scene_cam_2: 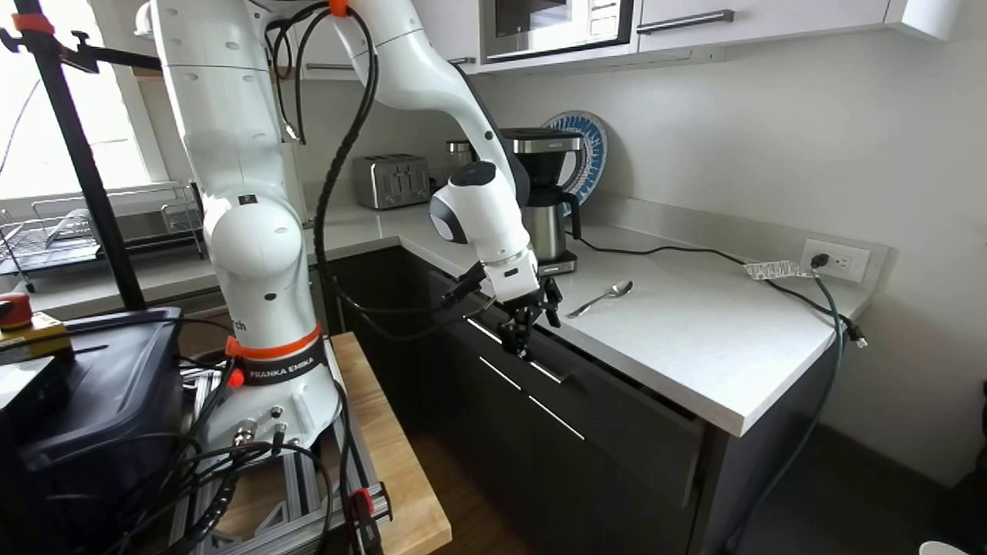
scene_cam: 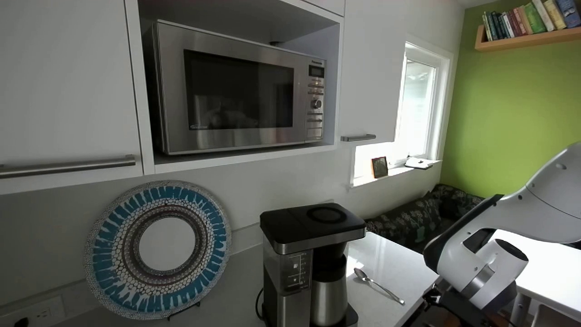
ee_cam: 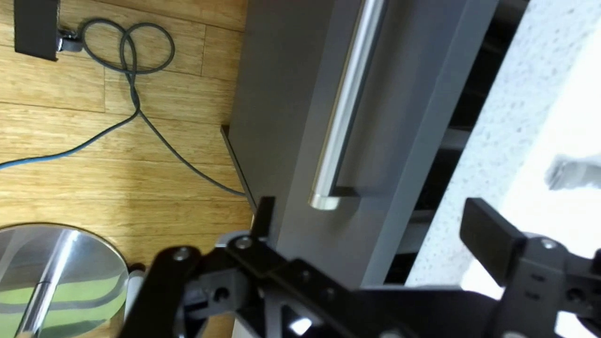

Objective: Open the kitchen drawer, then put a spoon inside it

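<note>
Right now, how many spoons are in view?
1: the spoon lies on the countertop near the coffee maker, in both exterior views. More may be hidden inside the drawer.

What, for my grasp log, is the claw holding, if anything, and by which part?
Nothing is held: the claw stands open, and the spoon lies on the counter.

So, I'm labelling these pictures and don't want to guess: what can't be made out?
Inside of the drawer: the wrist view shows only a narrow, mostly dark gap; the countertop hides the rest.
Spoon: in the wrist view, blurred and cut off by the right edge.
Decorated plate: in an exterior view, partly hidden behind the coffee maker.
Books: titles too small to read in an exterior view.
</note>
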